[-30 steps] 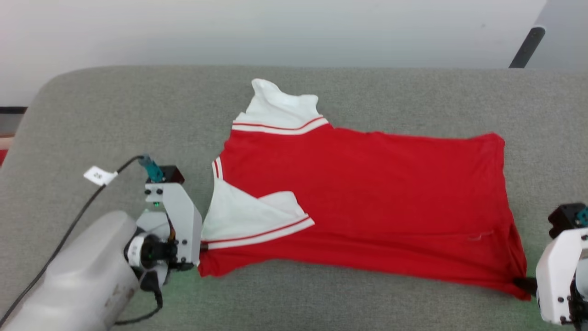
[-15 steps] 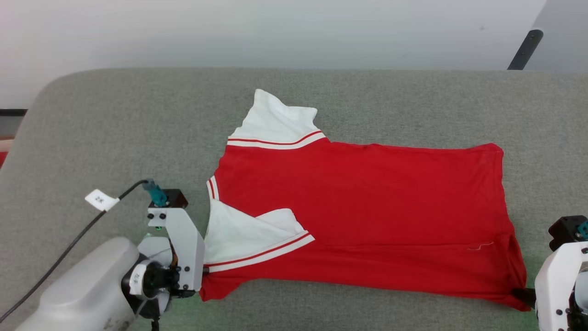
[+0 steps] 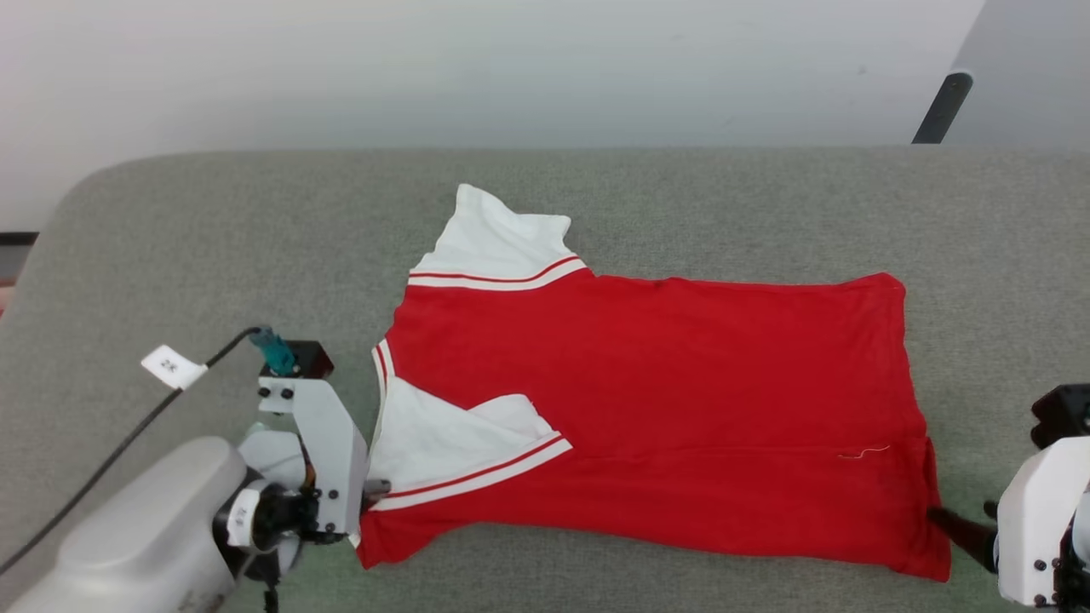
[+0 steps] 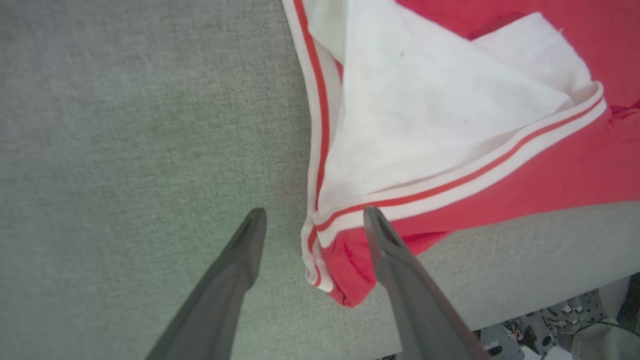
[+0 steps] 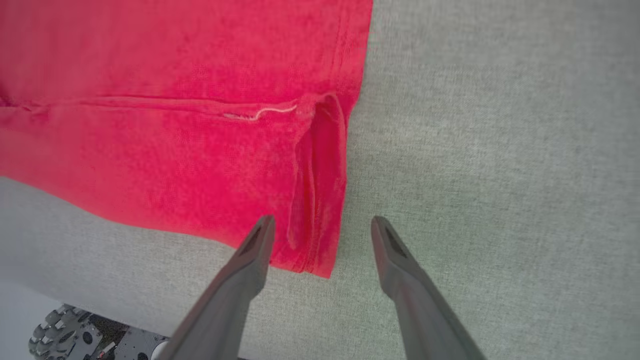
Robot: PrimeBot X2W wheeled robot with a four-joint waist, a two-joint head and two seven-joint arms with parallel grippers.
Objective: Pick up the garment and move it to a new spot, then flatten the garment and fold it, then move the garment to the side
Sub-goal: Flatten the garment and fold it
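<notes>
While the red jersey T-shirt (image 3: 647,409) lay partly folded on the grey tabletop (image 3: 213,247), left end effector (image 4: 314,211) stood wide astride its near sleeve corner; right end effector (image 5: 322,220) wide astride the near hem corner, holding nothing.

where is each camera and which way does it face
Head view: on the head, facing down at the garment on the grey cushion; left arm and right arm show.
Left wrist view: along the open left end effector, at the white sleeve corner.
Right wrist view: along the open right end effector, at the red hem corner.
All share the garment.
</notes>
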